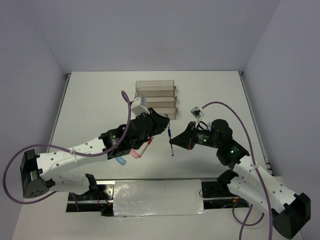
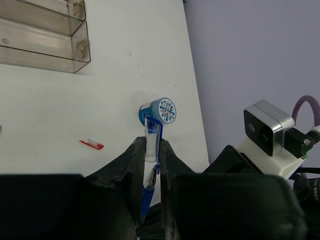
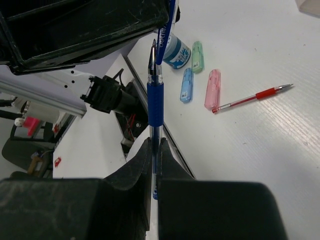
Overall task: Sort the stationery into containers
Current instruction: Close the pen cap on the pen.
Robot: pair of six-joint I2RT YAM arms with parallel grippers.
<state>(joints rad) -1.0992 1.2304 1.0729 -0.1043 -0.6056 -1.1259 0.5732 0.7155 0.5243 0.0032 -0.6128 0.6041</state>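
My left gripper [image 2: 152, 145] is shut on a clear and blue pen cap [image 2: 152, 135], held above the table. My right gripper [image 3: 155, 142] is shut on the barrel of a blue pen [image 3: 155, 102], whose tip points up into the cap's mouth [image 3: 167, 30]. In the top view the left gripper [image 1: 165, 124] and the right gripper [image 1: 179, 141] meet at mid-table with the pen [image 1: 172, 147] between them. The containers [image 1: 156, 97] stand behind them and also show in the left wrist view [image 2: 45, 50].
A blue patterned roll [image 2: 159, 111] and a red cap [image 2: 92, 144] lie on the table. Another roll [image 3: 176, 52], a green capsule [image 3: 198, 56], a blue capsule [image 3: 187, 85], a pink capsule [image 3: 212, 89] and a red pen [image 3: 252, 96] lie under the left arm.
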